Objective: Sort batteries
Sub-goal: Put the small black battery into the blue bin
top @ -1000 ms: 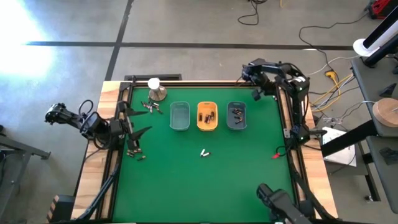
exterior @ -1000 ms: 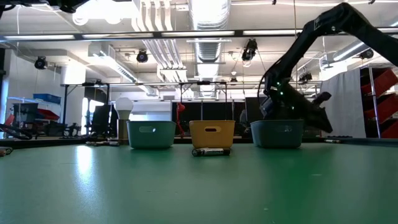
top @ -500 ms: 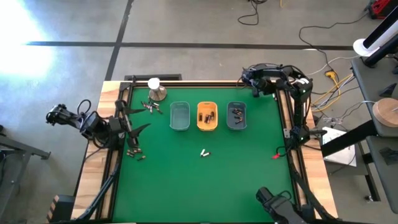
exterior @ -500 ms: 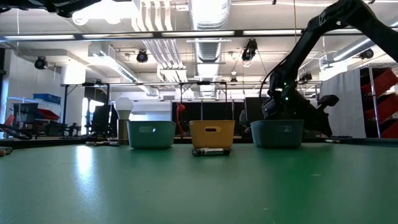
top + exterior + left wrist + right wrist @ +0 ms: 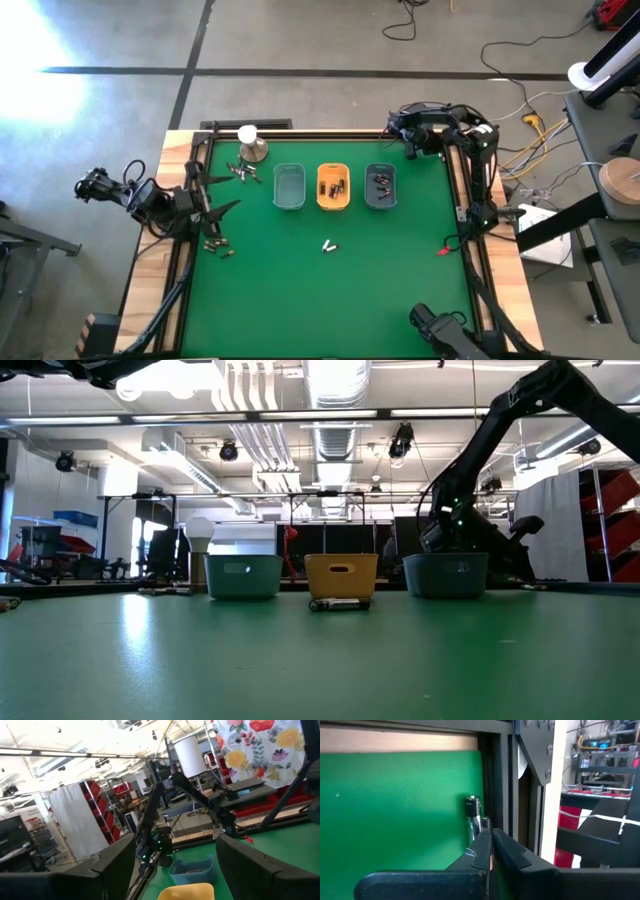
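Note:
My right gripper (image 5: 490, 842) is shut and points down at the green mat in the table's far right corner (image 5: 411, 148). Two batteries lie side by side just past its tips, along the black frame. Loose batteries lie on the mat at the far left (image 5: 243, 173), at the left edge (image 5: 215, 245) and in the middle (image 5: 329, 244). More lie in the orange tray (image 5: 333, 187) and the blue-grey tray (image 5: 380, 186). The teal tray (image 5: 289, 186) shows none. My left gripper (image 5: 218, 190) waits open at the left edge, with nothing between its fingers. My right gripper's shut fingertips (image 5: 484, 840) stand at the near end of the batteries by the frame, slanting down from above. The fingers themselves hide that end, so I cannot tell whether they touch them.
A metal dome with a white ball (image 5: 250, 146) stands at the far left. A small red thing (image 5: 443, 249) lies near the right edge. The black frame rail (image 5: 502, 790) runs right beside the right gripper. Open mat lies in front of the trays.
My right gripper has sunk a little toward the mat in the far right corner and has rolled at the wrist, staying shut.

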You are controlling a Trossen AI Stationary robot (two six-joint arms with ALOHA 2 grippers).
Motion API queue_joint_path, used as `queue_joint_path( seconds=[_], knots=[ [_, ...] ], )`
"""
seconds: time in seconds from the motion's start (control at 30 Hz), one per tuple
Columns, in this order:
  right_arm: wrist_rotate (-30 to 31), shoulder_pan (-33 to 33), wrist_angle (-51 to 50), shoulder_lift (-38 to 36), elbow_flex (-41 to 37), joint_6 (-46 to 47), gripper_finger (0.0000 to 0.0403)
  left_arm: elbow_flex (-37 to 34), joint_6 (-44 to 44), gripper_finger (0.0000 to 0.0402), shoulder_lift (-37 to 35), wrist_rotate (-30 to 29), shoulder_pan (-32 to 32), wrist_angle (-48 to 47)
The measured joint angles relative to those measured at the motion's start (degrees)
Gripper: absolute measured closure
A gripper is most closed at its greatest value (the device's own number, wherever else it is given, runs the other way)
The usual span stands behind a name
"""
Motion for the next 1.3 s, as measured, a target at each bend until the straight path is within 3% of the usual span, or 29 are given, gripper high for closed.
queue_joint_path(
  seconds=[0.23, 0.7, 1.03, 1.3],
  knots=[
    [-0.3, 0.0, -0.6, 0.4, 0.1, -1.1, 0.0390, 0.0, -0.6, 0.0149, -0.1, 0.0, 0.0, 0.4],
    [-13.1, -1.1, 0.1, -3.1, 0.7, -9.1, 0.0390, 0.0, -0.6, 0.0149, -0.1, 0.1, 0.0, 0.5],
    [-14.2, -0.4, 0.5, -13.8, 0.9, -10.7, 0.0390, 0.0, -0.1, 0.0149, -0.1, 0.1, 0.0, 0.5],
    [-12.4, -0.2, 2.4, -10.3, -0.5, -8.3, 0.0390, 0.0, 0.0, 0.0149, 0.0, 0.1, 0.0, 0.8]
  ],
)
